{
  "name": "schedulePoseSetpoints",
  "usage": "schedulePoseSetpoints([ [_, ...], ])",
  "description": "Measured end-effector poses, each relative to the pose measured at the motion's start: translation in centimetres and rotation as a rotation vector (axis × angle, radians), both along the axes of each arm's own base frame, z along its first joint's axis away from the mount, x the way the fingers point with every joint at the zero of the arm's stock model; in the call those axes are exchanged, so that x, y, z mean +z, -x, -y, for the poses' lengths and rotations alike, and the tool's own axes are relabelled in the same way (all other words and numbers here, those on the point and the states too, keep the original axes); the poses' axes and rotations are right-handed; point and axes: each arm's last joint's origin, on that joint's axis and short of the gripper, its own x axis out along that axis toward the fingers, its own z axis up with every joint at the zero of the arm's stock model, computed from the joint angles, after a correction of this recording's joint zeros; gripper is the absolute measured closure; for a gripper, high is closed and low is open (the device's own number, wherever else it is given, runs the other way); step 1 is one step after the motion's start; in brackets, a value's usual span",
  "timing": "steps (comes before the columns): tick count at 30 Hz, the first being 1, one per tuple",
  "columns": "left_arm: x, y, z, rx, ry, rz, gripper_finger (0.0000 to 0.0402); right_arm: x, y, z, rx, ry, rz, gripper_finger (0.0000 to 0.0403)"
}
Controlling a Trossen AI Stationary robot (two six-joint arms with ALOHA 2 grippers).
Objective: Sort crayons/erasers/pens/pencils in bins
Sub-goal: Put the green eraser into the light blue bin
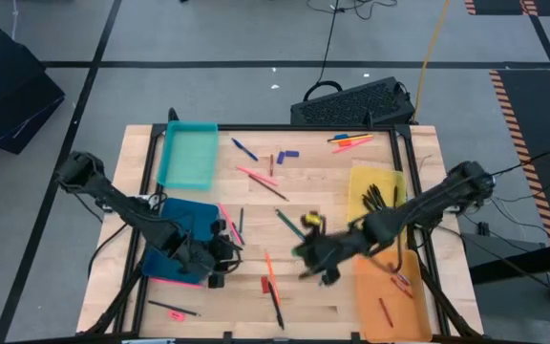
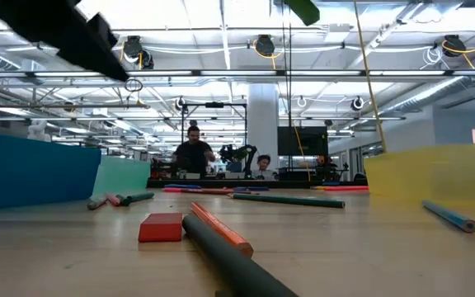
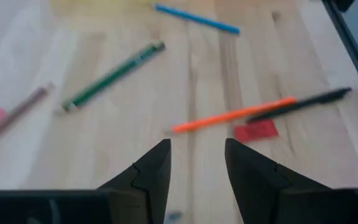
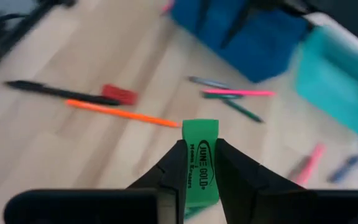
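My right gripper (image 1: 311, 256) hangs over the table's middle, shut on a green eraser (image 4: 201, 155), which also shows at the top of the low view (image 2: 303, 10). My left gripper (image 3: 197, 155) stands open by the dark blue bin (image 1: 184, 239), with nothing between its fingers. Ahead of it a red eraser (image 3: 257, 130), an orange pencil (image 3: 232, 116) and a black pen (image 3: 303, 102) lie flat on the wood. The teal bin (image 1: 187, 155) is at the far left, the yellow bin (image 1: 378, 191) and the orange bin (image 1: 390, 296) are at the right. My right gripper pinches the green eraser between its two fingers, on the two sides of its printed sleeve (image 4: 201, 177). The eraser's free end (image 4: 200, 127) sticks out past the fingertips. The eraser is lifted clear of the table.
Pens and pencils lie scattered: a green pencil (image 3: 114, 76), a blue one (image 3: 196, 17), pink and orange ones at the far edge (image 1: 351, 143). Dark pens lie in the yellow bin. A black case (image 1: 351, 100) sits beyond the far edge. People stand in the room behind (image 2: 193, 153).
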Motion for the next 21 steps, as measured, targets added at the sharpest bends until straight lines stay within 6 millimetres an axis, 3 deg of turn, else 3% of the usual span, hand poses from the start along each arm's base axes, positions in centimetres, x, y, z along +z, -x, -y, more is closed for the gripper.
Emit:
schedulePoseSetpoints([
  [4,2.2,0.0,-1.6,-0.003,-0.068,0.101,0.0247,2.3,0.1,2.2,-0.034,-0.014,0.110,0.0342],
  [7,3.9,0.2,-2.6,-0.005,-0.058,0.222,0.0246,3.3,-0.5,2.6,0.014,0.039,0.203,0.0342],
  [12,4.3,0.2,-4.0,0.060,0.123,0.358,0.0231,2.3,-1.3,2.1,0.087,0.180,0.230,0.0342],
  [21,2.7,-1.4,-4.5,0.197,0.467,0.504,0.0133,-0.9,-2.7,1.5,0.049,0.480,0.207,0.0342],
])
